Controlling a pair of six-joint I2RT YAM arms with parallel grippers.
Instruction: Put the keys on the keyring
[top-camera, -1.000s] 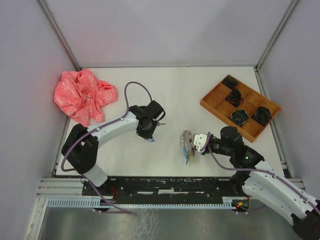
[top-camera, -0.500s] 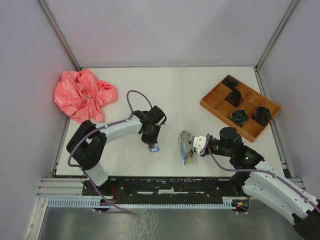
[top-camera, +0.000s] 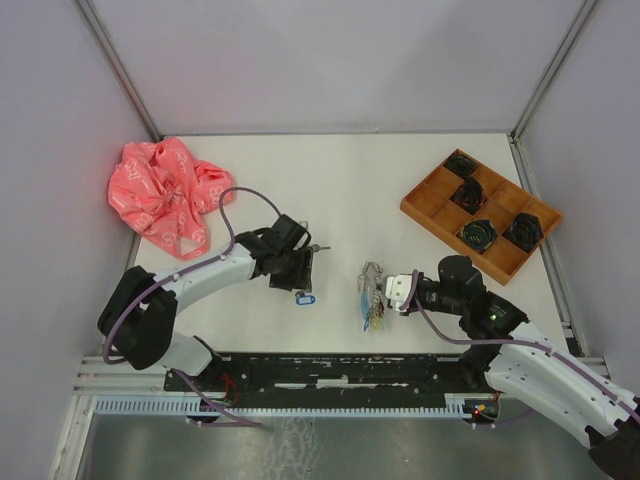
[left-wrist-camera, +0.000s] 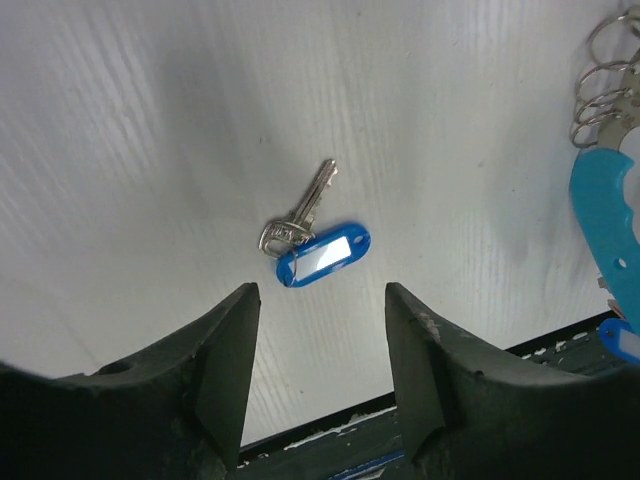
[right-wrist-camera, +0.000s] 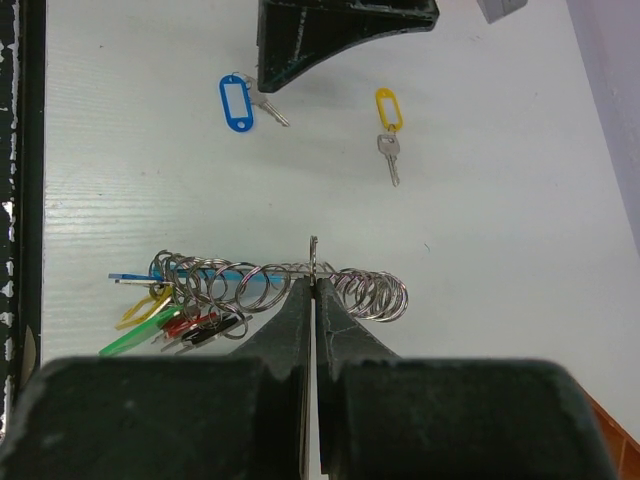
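Table (top-camera: 400, 190): pink bag (top-camera: 160, 190) in the far-left corner, wooden tray (top-camera: 425, 200) by the right edge. My right gripper (right-wrist-camera: 312, 290) is clamped on one loop of the keyring (right-wrist-camera: 270, 285), which hangs above the table, right of centre. My left gripper (left-wrist-camera: 318, 330) hangs w/ fingers apart over the blue-tag key (left-wrist-camera: 318, 250), loose left of the keyring. Yellow-tag key (right-wrist-camera: 388, 125) lies nearby, separate.
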